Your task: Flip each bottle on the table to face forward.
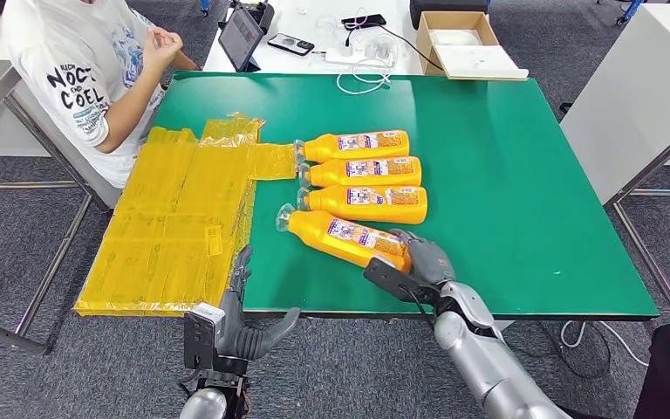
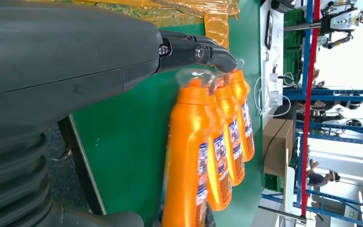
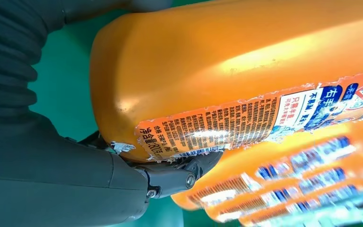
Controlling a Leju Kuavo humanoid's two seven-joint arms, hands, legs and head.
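**Right hand takes the base of the nearest bottle as the turning job gets under way**

The robot's right hand (image 1: 420, 259) grasps the base end of the nearest bottle (image 1: 346, 236), its fingers (image 3: 179, 172) tucked beneath the orange body just under the torn edge of the label (image 3: 227, 127), as the right wrist view shows. This bottle is held on its side just above the green table (image 1: 506, 175), angled out of line, its clear cap (image 1: 285, 217) pointing toward the yellow sheets (image 1: 174, 227) at the table's left. The three other bottles (image 1: 362, 172) lie in a neat stack of rows just behind it, close together, labels showing.

The left hand (image 1: 242, 327) hangs released below the near edge of the table (image 1: 288, 309), fingers apart, holding nothing.

To turn the bottle well, the hand would likely need to keep its hold near the base and roll the body about its long axis, lifting only a little so the smooth plastic does not slide out. The tight side is behind: the next bottle lies just beside the held one, so a wide swing of the cap end could knock the row. The near edge is also close to the hand. Open green surface lies to the right, well apart from everything, and offers the safer room. A person (image 1: 87, 70) sits at the far left corner.
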